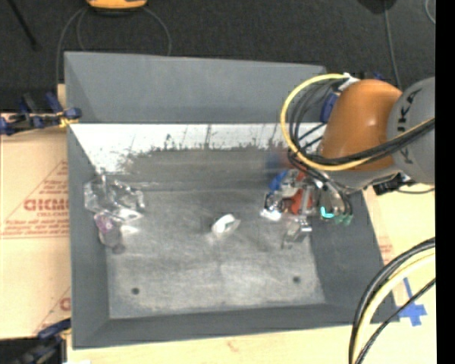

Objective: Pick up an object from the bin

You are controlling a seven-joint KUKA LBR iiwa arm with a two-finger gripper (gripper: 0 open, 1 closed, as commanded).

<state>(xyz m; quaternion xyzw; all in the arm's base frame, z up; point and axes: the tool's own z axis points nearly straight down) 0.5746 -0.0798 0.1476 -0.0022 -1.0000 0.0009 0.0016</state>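
My gripper (284,222) hangs low over the right part of the bin floor, open, with two silvery fingertips (272,210) set apart and nothing between them. A small white lump (224,224) lies on the floor near the middle of the bin, a short way to the gripper's left and apart from it. At the far left a crumpled clear plastic thing (112,203) with a purple bit at its lower end rests against the left wall.
The arm with its orange cover and looped cables reaches in over the bin's right rim. The sloped bin walls rise on all sides. Bare floor stretches between the white lump and the clear plastic thing, and along the front.
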